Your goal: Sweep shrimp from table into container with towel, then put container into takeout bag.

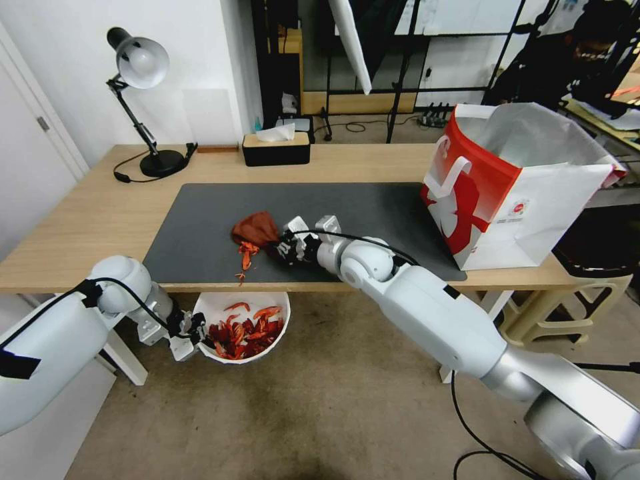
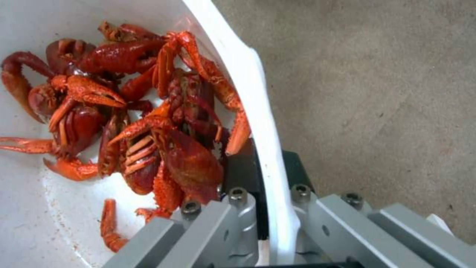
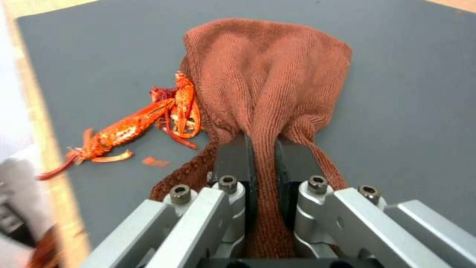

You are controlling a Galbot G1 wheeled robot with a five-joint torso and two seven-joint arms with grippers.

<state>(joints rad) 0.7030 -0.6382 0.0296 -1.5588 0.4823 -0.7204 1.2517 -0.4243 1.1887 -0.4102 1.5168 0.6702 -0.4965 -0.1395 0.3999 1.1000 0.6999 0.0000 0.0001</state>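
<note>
The right end effector (image 3: 263, 149) pinches the rust-brown soft towel (image 3: 267, 74) on the surface's dark grey mat (image 1: 373, 207), red-orange shrimp (image 3: 134, 126) just left. The left end effector (image 2: 270, 175) grips the round white plastic container's (image 1: 223, 303) rim below the near edge.

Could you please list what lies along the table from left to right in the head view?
Desk lamp → tissue box → towel held in the right hand → takeout bag.
</note>
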